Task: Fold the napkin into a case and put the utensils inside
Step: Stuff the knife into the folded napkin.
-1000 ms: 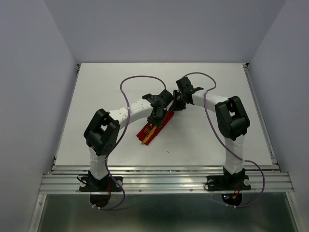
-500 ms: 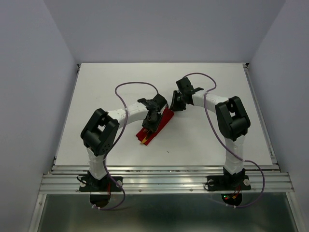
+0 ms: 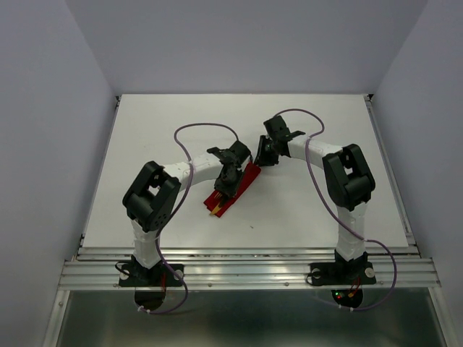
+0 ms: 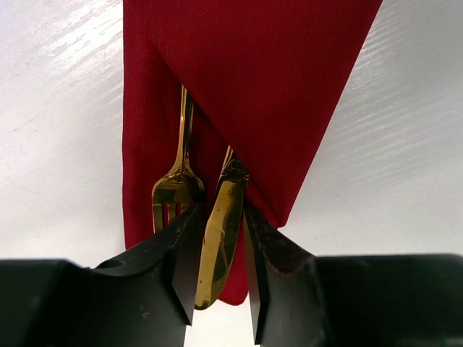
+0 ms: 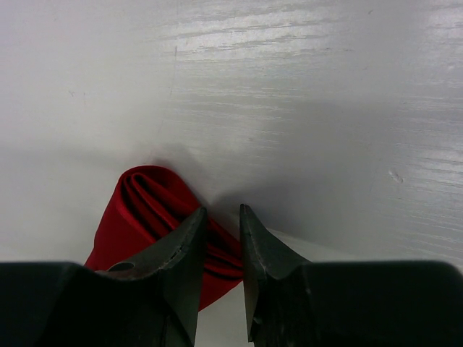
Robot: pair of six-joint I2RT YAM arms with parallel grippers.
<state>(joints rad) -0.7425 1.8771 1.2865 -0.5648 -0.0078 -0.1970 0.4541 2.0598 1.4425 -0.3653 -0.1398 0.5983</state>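
Note:
The napkin is folded into a narrow red case (image 3: 239, 189) lying diagonally at mid-table; it also shows in the left wrist view (image 4: 253, 72). The gold knife (image 4: 221, 231) and the fork (image 4: 173, 191) lie with their handles tucked under the case's diagonal flap and their heads sticking out. My left gripper (image 4: 222, 224) is over the case's near part, jaws closed narrowly round the knife blade; it also shows from above (image 3: 226, 181). My right gripper (image 5: 223, 217) is at the case's far end (image 5: 145, 210), jaws nearly together on the folded cloth; it also shows from above (image 3: 262, 160).
The white table (image 3: 325, 137) is bounded by grey walls at the back and sides and a metal rail (image 3: 246, 271) at the near edge. Purple cables loop above both arms.
My left gripper has moved down-left along the case and now covers the utensils' heads. The right gripper has stayed at the case's far end.

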